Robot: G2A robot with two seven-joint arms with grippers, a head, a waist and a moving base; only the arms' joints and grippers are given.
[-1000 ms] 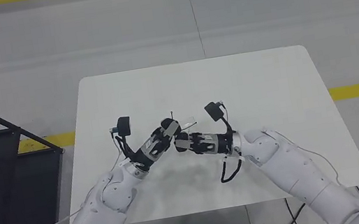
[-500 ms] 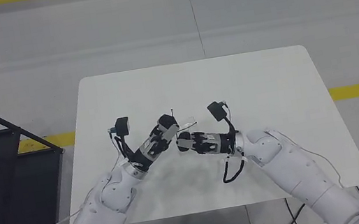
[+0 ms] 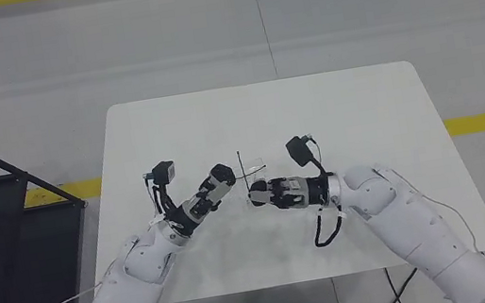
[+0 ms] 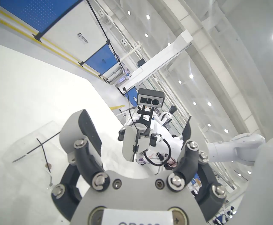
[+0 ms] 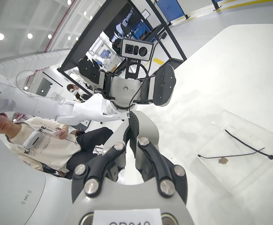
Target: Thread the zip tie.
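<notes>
Two thin black zip ties [image 3: 242, 164] lie crossed in a shallow clear tray [image 3: 257, 163] at the middle of the white table [image 3: 361, 114]. My left gripper [image 3: 224, 173] hovers just left of the tray, open and empty. My right gripper [image 3: 254, 194] hangs just in front of the tray, shut, with a thin black zip tie between its fingers. The left wrist view has the open left gripper [image 4: 138, 132], the zip ties [image 4: 43, 149] off to one side, and the shut right gripper [image 4: 131, 147] beyond. In the right wrist view are the shut right gripper [image 5: 131, 132], the zip ties [image 5: 236, 154] and the tray [image 5: 245, 176].
A small brown scrap [image 5: 222, 160] lies in the tray beside the ties. A black panel on a dark frame [image 3: 11, 255] stands off the table's left side. Bare tabletop stretches right of and behind the tray.
The two grippers were close together over the tray's near edge; the left has drawn back to the left and the right to the right, opening a gap. The zip ties in the tray stay put.
</notes>
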